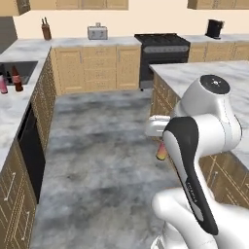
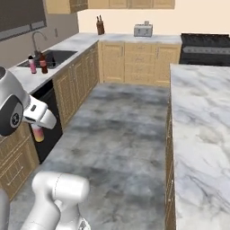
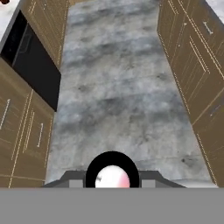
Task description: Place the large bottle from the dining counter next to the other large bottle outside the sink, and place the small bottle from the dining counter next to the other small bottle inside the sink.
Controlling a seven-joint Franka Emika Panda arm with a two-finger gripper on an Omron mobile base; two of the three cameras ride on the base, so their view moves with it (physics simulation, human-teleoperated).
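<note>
The small bottle (image 1: 161, 151) is held pinched in the pincer (image 1: 160, 146), above the grey mottled floor (image 1: 107, 160) of the aisle, well apart from the sink (image 1: 22, 70). Its long axis is seen to hang upright, with the orange end pointing down at the floor and the cap end hidden in the pincer. In the hand view the same bottle (image 3: 112, 177) is looked at end-on: a round pale pink face ringed in black, so its length cannot be judged there.

In the right base view the bottle (image 2: 38, 133) is shown below the white hand, pink fading to orange. By the sink's near edge, on the marble tabletop (image 2: 40, 78), the pink cylindrical other large bottle (image 2: 32, 65) and the brown red-labelled large bottle (image 2: 43, 64) are seen standing upright, just beside each other; whether they touch cannot be told. The curved grey tap (image 2: 38, 38) is seen behind the sink. The dining counter (image 2: 202, 134) lies across the aisle from the sink, smooth and veined.
</note>
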